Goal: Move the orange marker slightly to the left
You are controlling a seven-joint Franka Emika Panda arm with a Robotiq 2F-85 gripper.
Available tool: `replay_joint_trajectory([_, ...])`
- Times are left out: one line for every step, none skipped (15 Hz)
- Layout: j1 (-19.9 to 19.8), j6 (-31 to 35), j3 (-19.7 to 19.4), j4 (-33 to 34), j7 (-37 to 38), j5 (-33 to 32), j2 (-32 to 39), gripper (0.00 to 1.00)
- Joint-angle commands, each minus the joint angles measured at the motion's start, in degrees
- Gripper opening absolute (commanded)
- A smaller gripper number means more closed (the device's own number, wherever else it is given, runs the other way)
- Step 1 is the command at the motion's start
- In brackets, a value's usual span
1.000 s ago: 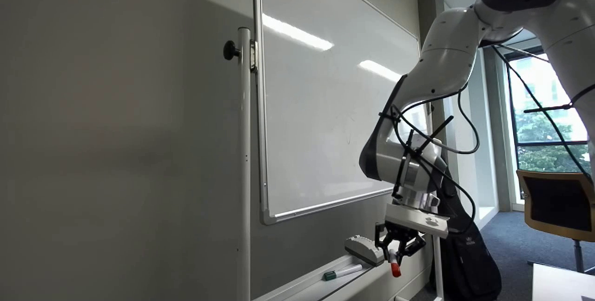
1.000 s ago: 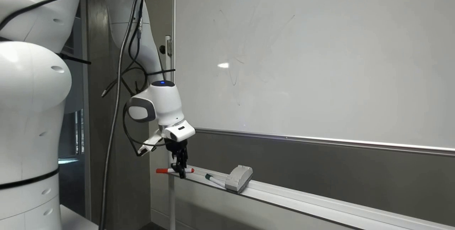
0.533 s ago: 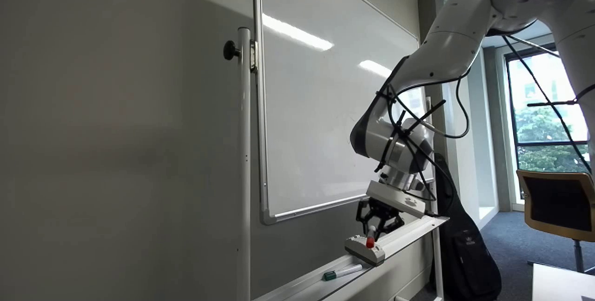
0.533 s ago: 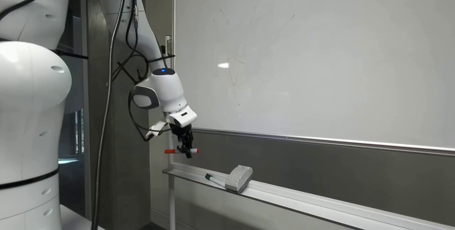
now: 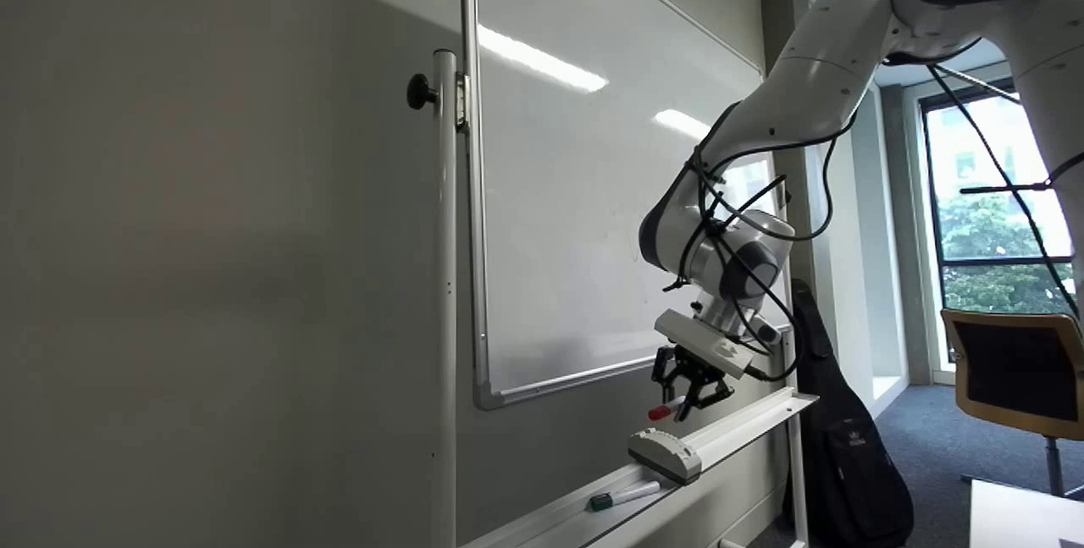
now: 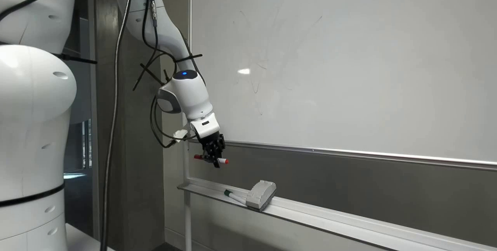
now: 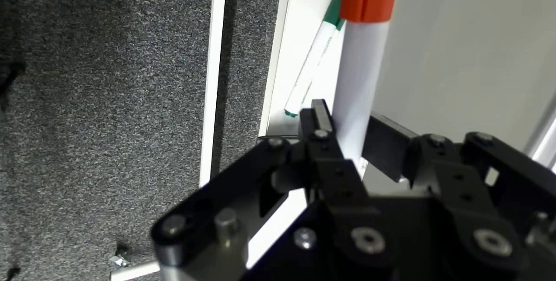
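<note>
The orange marker has an orange-red cap and a white body. It shows in both exterior views (image 5: 660, 412) (image 6: 223, 161) and large in the wrist view (image 7: 362, 64). My gripper (image 6: 215, 161) is shut on the marker's white body, one finger on each side; this shows in the wrist view too (image 7: 349, 129). In an exterior view my gripper (image 5: 675, 402) holds the marker in the air above the whiteboard's ledge, apart from it. The red cap sticks out on one side of the fingers and the red-tipped end on the other. The fingers hide the marker's middle.
The long white ledge (image 6: 334, 227) runs under the whiteboard (image 6: 341, 68). A grey eraser block (image 6: 261, 194) and a green-capped marker (image 5: 624, 495) lie on it, side by side. A vertical stand post (image 5: 445, 294) and a dark bag (image 5: 855, 446) stand near the ledge's ends.
My gripper has risen from ledge height with the marker held, moving toward the whiteboard side. The wrist has turned and tilted, so the marker now points at a different angle.
</note>
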Motion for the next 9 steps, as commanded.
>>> replay_joint_trajectory([-0.53, 0.75, -1.99, 3.08, 0.79, 3.39, 2.4, 0.05])
replay_joint_trajectory([-0.34, 0.75, -2.61, 3.48, 0.73, 3.67, 2.76, 0.05])
replay_joint_trajectory([-0.11, 0.82, -3.15, 3.87, 0.55, 3.9, 3.08, 0.05])
replay_joint_trajectory([0.06, 0.84, -3.66, 4.29, 0.43, 4.23, 3.37, 0.05])
replay_joint_trajectory([0.18, 0.9, -4.05, 4.71, 0.5, 4.41, 3.87, 0.05])
replay_joint_trajectory([0.32, 0.86, -4.41, 5.03, 0.44, 4.68, 4.16, 0.05])
replay_joint_trajectory([0.48, 0.87, -4.75, 5.39, 0.36, 4.96, 4.45, 0.05])
replay_joint_trajectory([0.61, 0.83, -5.03, 5.66, 0.26, 5.07, 4.8, 0.05])
replay_joint_trajectory([0.72, 0.88, -5.24, 5.92, 0.19, 5.13, 5.14, 0.05])
